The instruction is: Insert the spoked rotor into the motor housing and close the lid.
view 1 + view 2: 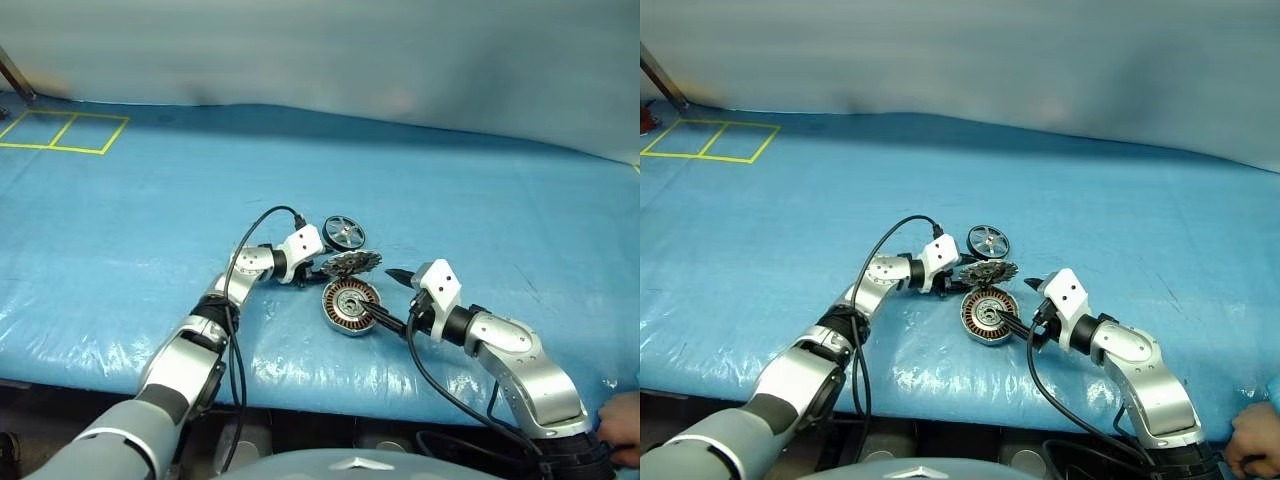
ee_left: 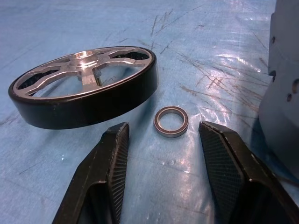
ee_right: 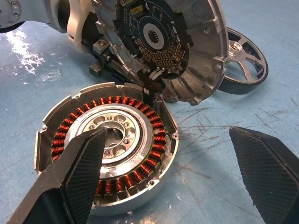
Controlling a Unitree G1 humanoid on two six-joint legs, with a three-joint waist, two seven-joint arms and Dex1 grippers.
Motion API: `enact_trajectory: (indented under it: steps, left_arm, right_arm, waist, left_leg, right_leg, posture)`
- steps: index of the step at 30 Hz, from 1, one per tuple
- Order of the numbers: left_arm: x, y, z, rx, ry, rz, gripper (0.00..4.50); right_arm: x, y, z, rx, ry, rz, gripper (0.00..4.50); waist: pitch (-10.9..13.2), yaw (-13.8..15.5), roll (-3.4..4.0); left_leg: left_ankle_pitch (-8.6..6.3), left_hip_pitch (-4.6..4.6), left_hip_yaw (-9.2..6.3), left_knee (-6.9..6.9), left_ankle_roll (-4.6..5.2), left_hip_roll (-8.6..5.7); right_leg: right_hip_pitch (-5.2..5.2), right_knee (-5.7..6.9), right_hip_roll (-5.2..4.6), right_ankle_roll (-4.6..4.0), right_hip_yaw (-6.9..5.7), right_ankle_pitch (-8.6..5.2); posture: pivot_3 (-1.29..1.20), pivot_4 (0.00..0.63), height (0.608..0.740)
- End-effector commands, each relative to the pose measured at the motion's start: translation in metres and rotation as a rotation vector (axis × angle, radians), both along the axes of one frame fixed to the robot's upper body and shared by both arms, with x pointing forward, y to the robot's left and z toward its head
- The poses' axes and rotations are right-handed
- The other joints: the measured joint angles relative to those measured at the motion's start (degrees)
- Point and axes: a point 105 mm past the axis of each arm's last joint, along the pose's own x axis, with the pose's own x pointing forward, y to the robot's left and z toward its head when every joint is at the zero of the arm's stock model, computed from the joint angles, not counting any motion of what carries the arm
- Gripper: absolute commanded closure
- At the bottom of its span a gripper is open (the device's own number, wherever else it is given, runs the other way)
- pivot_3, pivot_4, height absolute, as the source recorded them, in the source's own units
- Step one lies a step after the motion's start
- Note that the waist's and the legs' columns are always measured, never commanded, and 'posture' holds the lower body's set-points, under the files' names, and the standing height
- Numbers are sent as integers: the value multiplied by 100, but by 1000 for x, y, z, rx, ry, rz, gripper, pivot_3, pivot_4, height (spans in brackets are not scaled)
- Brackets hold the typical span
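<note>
The spoked rotor (image 1: 343, 232), black-rimmed with silver spokes, lies flat on the blue cover, just beyond my left gripper (image 1: 322, 266). That gripper is open, its fingers (image 2: 117, 158) either side of a small bearing ring (image 2: 171, 134) and holding nothing. The lid (image 3: 154, 42) stands tilted on edge beside it, at the far rim of the motor housing (image 1: 351, 305), inner face and circuit board toward the housing. The housing sits open with copper windings (image 3: 63, 135) showing. My right gripper (image 3: 168, 135) is open, one finger over the housing's hub and the other off to its side.
Blue plastic sheeting (image 1: 150, 200) covers the whole table, whose front edge runs just below the arms. Yellow tape squares (image 1: 60, 130) mark the far left corner. A person's hand (image 1: 622, 420) shows at the lower right edge.
</note>
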Motion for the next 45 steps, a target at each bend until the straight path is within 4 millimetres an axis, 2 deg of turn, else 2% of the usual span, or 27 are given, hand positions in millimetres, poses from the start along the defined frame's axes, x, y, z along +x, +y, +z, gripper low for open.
enact_trajectory:
  steps: [1, 12, 18, 24, 28, 30, 32, 34, 39, 42, 45]
  left_arm:
    - [-7, -3, -17, 55, 45, -17, 1973]
    - [-6, -6, -22, 66, 71, 1, 1973]
    - [-8, -3, -27, 87, 76, 1, 3846]
    - [-7, 7, -28, 90, 62, 23, 3860]
    - [-3, 20, -24, 79, 19, 55, 3860]
    - [-1, 34, -18, 55, -5, 87, 3860]
    - [-3, 55, -14, 39, -35, 121, 3860]
    - [-9, 75, -11, 46, -53, 137, 3860]
    - [-30, 105, -3, 44, -51, 148, 3860]
    - [-48, 112, 4, 38, -17, 117, 3860]
    - [-73, 110, 16, 6, 50, 47, 3860]
  right_arm:
    - [0, 2, 15, 6, -70, 9, 77]
    - [0, 2, 15, 9, -78, -2, 77]
    - [1, 2, 15, 8, -78, -6, 77]
    - [2, 2, 14, 8, -78, -5, 77]
    - [2, 2, 15, 11, -80, -5, 77]
    - [3, 0, 15, 9, -79, -13, 77]
    - [3, -2, 14, 7, -80, -20, 77]
    - [3, -4, 13, 8, -80, -20, 77]
    - [1, -4, 15, 50, -107, -1, 77]
    - [-6, 0, 14, 65, -110, 55, 77]
    - [-12, 3, 11, 108, -63, 101, 77]
  waist:
    - [0, 1, 0]
    - [-1, 7, -1]
    - [-1, -5, 0]
    - [-1, -25, 0]
    - [-2, -90, 1]
    - [-3, -137, 2]
    - [-4, -194, 5]
    - [-5, -249, 7]
    - [-9, -246, 16]
    - [-9, -206, 17]
    - [-5, -195, 22]
  left_leg:
    - [0, 0, 0, 0, 0, 0]
    - [0, -2, -1, 2, 0, -1]
    - [0, -1, -2, 4, 0, -1]
    - [0, 0, -2, 3, 0, -1]
    - [0, 2, -2, 2, 0, -1]
    - [0, 4, -3, -1, 0, 1]
    - [0, 6, -2, -5, 0, 3]
    - [0, 15, -2, -21, 0, 7]
    - [0, 29, 0, -40, -1, 10]
    - [0, 28, 1, -38, -2, 10]
    - [-2, 28, 2, -41, -4, 13]
  right_leg:
    - [0, 0, 0, 0, 0, 0]
    - [0, 0, 0, 1, 0, 0]
    - [1, 1, 0, 0, 0, 0]
    - [1, 1, 0, 0, 0, 1]
    - [1, 2, 0, 1, 0, 1]
    - [0, 3, 0, 0, 0, 1]
    - [-1, 4, 2, 0, 0, 0]
    - [-1, 5, 4, -6, 1, -3]
    - [4, 6, 6, -18, 2, -10]
    - [5, 4, 6, -20, 3, -12]
    - [3, 3, 6, -26, 3, -15]
  posture:
    - [0, 150, 740]
    - [0, 150, 740]
    - [0, 150, 740]
    - [0, 150, 740]
    - [0, 150, 740]
    - [0, 150, 740]
    - [0, 150, 740]
    - [0, 150, 740]
    - [0, 150, 740]
    - [0, 150, 740]
    - [0, 150, 740]
